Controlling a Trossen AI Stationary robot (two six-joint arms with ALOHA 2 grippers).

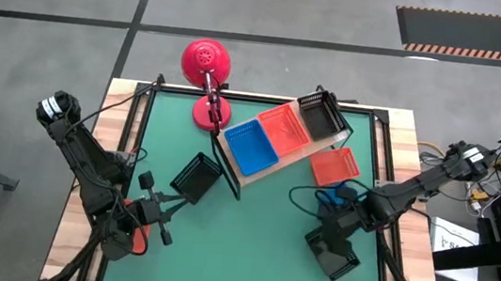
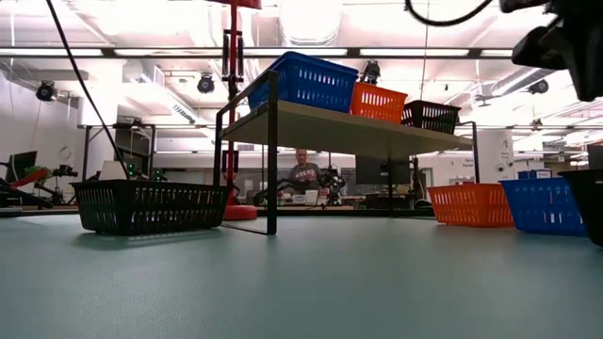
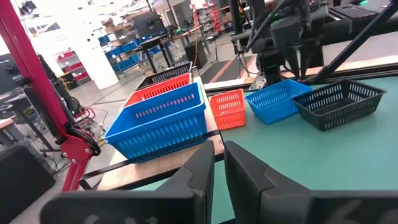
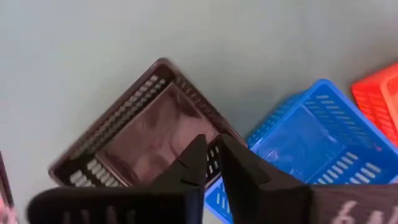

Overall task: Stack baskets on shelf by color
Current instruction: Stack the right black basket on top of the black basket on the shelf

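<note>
The wooden shelf (image 1: 273, 153) holds a blue basket (image 1: 252, 146), a red-orange basket (image 1: 283, 128) and a black basket (image 1: 321, 116) side by side. A black basket (image 1: 196, 177) rests on the mat left of the shelf. On the right, a red-orange basket (image 1: 335, 164), a blue basket (image 4: 311, 143) and a black basket (image 1: 333, 254) rest on the mat. My left gripper (image 1: 170, 203) is shut and empty, just near of the left black basket. My right gripper (image 4: 212, 149) is shut and empty, high above the right black basket (image 4: 146, 134).
A round red lamp (image 1: 206, 62) stands on its base (image 1: 211, 112) at the shelf's far left end. The shelf's black wire legs (image 2: 272, 160) stand on the mat. Bare green mat (image 1: 248, 244) lies between the arms. A person (image 2: 303, 172) sits beyond the table.
</note>
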